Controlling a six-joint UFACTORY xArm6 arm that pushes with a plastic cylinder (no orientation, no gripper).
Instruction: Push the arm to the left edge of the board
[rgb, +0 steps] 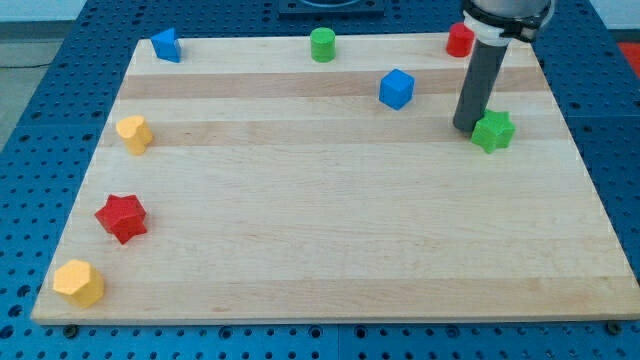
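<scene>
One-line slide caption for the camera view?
My tip rests beside the green star block at the wooden board's right, far from the left edge.

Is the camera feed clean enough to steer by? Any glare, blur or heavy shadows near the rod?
Camera view: sharp and evenly lit, no glare on the board; shadows are soft and short, hugging each block. My tip reads clearly, just to the view's left of the green star block. The rod's upper end is cropped at the view's top. The board's edges taper with perspective towards the view's top.
</scene>
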